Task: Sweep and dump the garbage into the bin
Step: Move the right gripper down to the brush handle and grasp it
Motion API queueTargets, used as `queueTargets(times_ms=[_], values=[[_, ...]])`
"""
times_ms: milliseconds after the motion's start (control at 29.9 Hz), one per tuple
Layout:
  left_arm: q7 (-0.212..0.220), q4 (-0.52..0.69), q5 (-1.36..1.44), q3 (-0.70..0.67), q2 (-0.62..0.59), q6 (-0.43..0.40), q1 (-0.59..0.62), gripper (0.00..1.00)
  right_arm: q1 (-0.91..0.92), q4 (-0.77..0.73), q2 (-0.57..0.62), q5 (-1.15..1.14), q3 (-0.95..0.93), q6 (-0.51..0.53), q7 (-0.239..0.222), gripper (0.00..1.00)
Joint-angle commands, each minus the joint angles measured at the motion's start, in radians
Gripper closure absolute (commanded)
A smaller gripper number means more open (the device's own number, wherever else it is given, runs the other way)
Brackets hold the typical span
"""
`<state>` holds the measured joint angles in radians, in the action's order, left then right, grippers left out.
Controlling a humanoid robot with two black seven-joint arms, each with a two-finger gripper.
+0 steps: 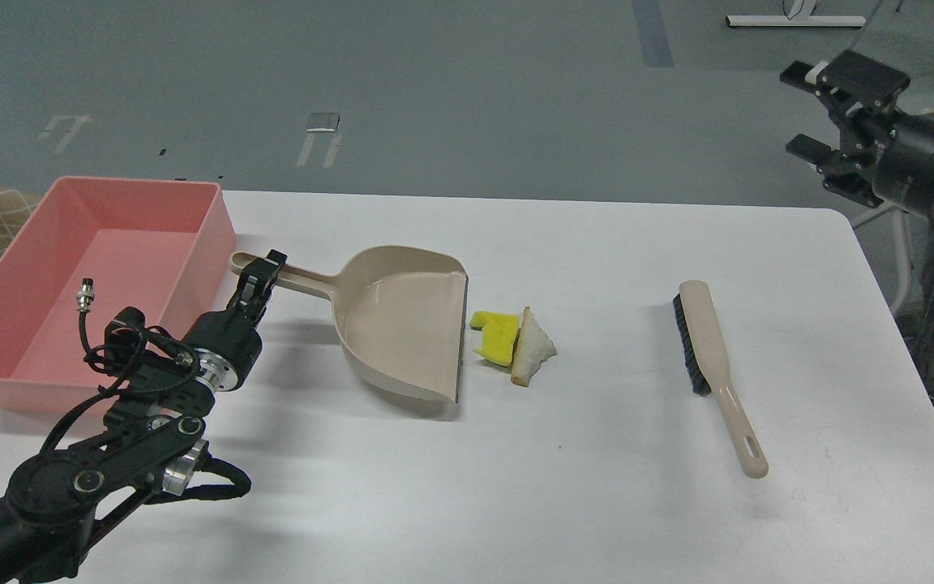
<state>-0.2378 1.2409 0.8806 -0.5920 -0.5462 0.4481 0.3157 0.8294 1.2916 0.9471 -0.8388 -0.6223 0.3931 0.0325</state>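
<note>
Left fingers (260, 274) on dustpan (402, 324) handle (lip beside garbage (511, 342))

Dustpan (402, 324) lies mid-table (597, 503); bin (94, 276) just to its left, garbage (511, 345) just right of its mouth, brush (714, 365) farther right, well apart

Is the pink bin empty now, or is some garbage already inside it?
Empty. The pink bin's visible floor is bare; the yellow block and bread slice lie on the table beside the dustpan.
</note>
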Motion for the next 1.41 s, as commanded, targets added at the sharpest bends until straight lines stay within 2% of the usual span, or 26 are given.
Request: queueTargets(times_ms=[0, 201, 368, 636, 970, 1372], values=[[0.000, 0.000, 0.000, 0.000, 0.002, 0.001, -0.001, 1.00, -0.006, 0.112, 0.139, -0.107, 0.099, 0.003, -0.009, 0.00], [-0.002, 0.003, 0.001, 0.000, 0.002, 0.006, 0.000, 1.00, -0.019, 0.245, 0.280, -0.183, 0.255, 0.006, -0.019, 0.00], [0.000, 0.011, 0.001, 0.000, 0.005, 0.011, -0.001, 1.00, -0.022, 0.316, 0.297, -0.212, 0.312, 0.006, -0.032, 0.00], [0.000, 0.014, 0.003, 0.000, 0.011, 0.012, 0.000, 1.00, -0.058, 0.359, 0.280, -0.305, 0.331, 0.006, -0.049, 0.00], [0.000, 0.015, 0.003, 0.000, 0.026, 0.011, 0.000, 1.00, -0.098, 0.359, 0.181, -0.378, 0.334, 0.006, -0.111, 0.01], [-0.002, 0.015, 0.003, 0.000, 0.026, 0.011, -0.001, 1.00, -0.145, 0.353, 0.110, -0.401, 0.335, 0.006, -0.135, 0.03]])
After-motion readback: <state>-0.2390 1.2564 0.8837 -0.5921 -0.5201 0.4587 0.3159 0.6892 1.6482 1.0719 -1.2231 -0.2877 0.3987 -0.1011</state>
